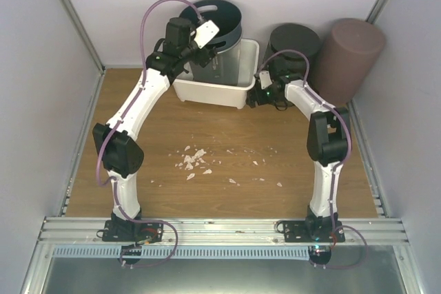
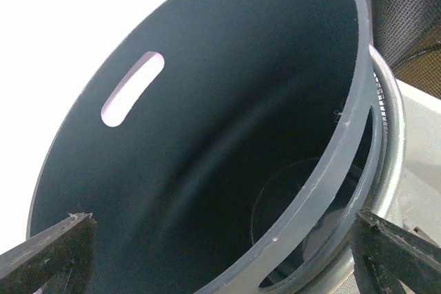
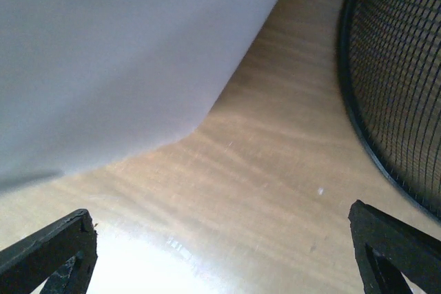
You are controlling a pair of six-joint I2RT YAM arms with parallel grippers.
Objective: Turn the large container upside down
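Observation:
A large dark grey round bucket (image 1: pixel 222 13) with slot handles stands upright at the back of the table, in or just behind a white rectangular tub (image 1: pixel 215 91). My left gripper (image 1: pixel 211 51) is open at the bucket's near rim. In the left wrist view the bucket's inside (image 2: pixel 207 101) fills the frame, and its rim runs between my spread fingers (image 2: pixel 48 253) without touching them. My right gripper (image 1: pixel 252 98) is open and empty, low over the wood beside the tub's right wall (image 3: pixel 103 53).
A black mesh bin (image 1: pixel 296 40) stands right of the tub, close to my right gripper, and also shows in the right wrist view (image 3: pixel 406 87). A brown cylinder (image 1: pixel 353 60) stands at the back right. White crumbs (image 1: pixel 196 160) lie mid-table. A silvery rim (image 2: pixel 394 122) sits just outside the bucket.

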